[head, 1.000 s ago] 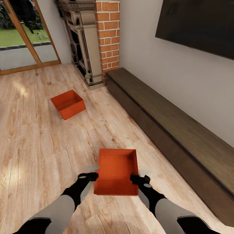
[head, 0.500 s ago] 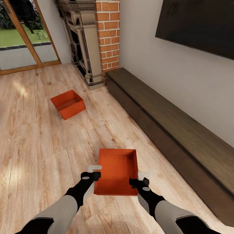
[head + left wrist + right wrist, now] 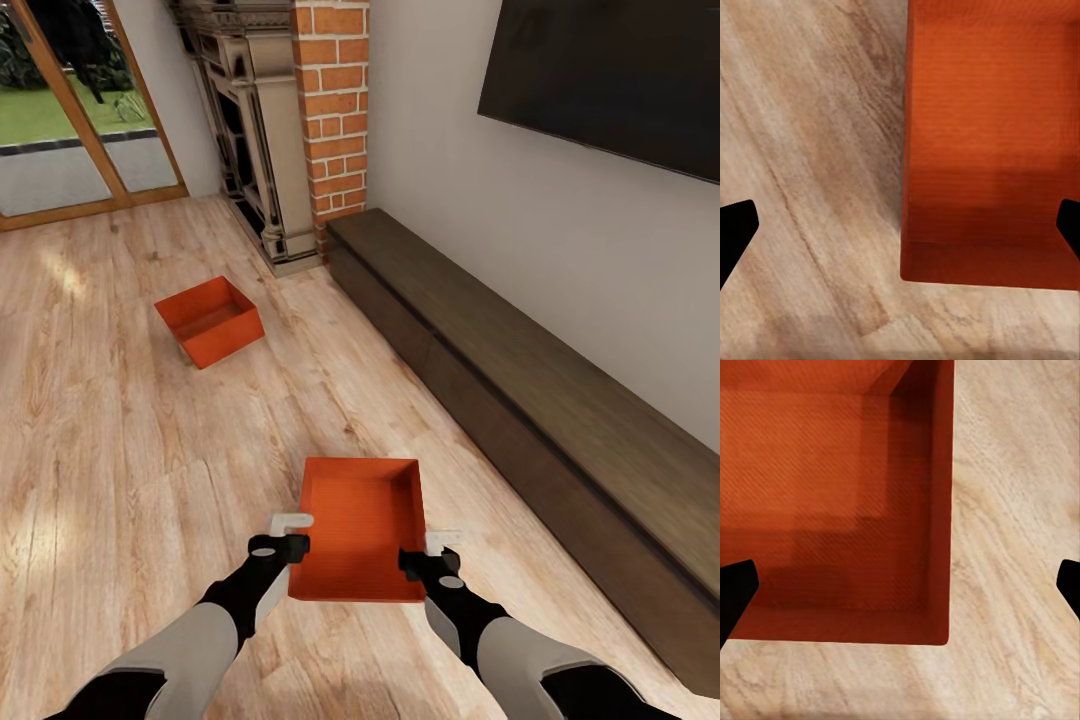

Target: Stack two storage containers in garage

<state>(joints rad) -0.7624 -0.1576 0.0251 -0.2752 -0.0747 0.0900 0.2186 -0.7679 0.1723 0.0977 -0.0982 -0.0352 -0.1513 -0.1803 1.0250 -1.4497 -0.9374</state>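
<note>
Nearer orange-red rectangular open-top plastic bin (image 3: 362,528) sitting flat on the light wood-plank floor (image 3: 110,450), just in front of the robot, long axis running straight away from it toward the red brick chimney (image 3: 332,110). Left gripper (image 3: 285,532) parked just off the bin's left long wall, right gripper (image 3: 432,550) just off the right long wall, so bin lying squarely between the two, both about equally near. Both sets of jaws spread wide: in the left wrist view the black fingertips (image 3: 735,232) straddling the bin's left wall, one over bare floor, the other over the ribbed inside; same deal in the right wrist view with the right wall (image 3: 941,502) between fingertips (image 3: 735,589). Nothing pinched yet, looks like. Probably just needs a drop onto each rim and a squeeze, then a level two-arm lift. Plenty of open floor on the bin's left; on its right, long dark low wooden bench (image 3: 560,410) fairly near, so worth minding the right elbow when turning. Second matching orange-red bin (image 3: 210,320) well apart from the first, farther out toward the chimney and ornate fireplace (image 3: 250,130), untouched. Still living room, garage leg not started.
</note>
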